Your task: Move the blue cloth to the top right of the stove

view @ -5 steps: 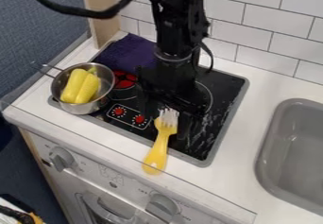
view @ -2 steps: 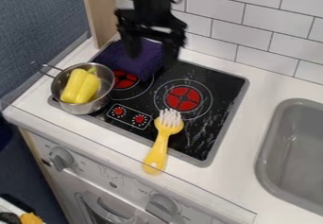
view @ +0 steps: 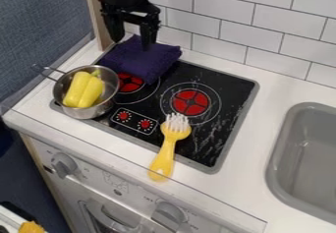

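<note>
The fingers stand apart at the far edge of the dark blue cloth, which lies folded over the stove's top left corner. The step in hand looks like lining up a grasp; next calls for lowering, closing on a fold, then carrying it right.

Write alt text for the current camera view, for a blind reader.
An open black gripper hangs over a dark blue cloth at the back left of a toy stove; a metal pot of yellow toy food and a yellow brush are nearer.
</note>
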Robot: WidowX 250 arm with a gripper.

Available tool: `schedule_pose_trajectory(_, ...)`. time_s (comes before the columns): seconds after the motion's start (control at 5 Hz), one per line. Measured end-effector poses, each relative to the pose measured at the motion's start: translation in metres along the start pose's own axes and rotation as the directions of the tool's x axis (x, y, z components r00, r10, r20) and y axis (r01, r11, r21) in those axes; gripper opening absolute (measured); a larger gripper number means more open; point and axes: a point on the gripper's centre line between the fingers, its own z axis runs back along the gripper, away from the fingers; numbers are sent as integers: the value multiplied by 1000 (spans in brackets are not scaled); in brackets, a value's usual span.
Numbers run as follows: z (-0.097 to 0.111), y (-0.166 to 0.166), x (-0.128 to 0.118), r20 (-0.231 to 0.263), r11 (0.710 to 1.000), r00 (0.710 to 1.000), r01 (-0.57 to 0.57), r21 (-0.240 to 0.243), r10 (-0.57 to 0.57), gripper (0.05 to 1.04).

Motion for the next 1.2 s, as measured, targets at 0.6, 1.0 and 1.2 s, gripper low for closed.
schedule_pose_trajectory(0.6,-46,16,11,-75,1000,997,-19,8,19,1001)
schedule_pose_trajectory(1.0,-55,-2,14,-130,999,991,18,40,-13,1001)
schedule_pose_trajectory(1.2,-55,-12,7,-128,1000,992,0,21,2,999)
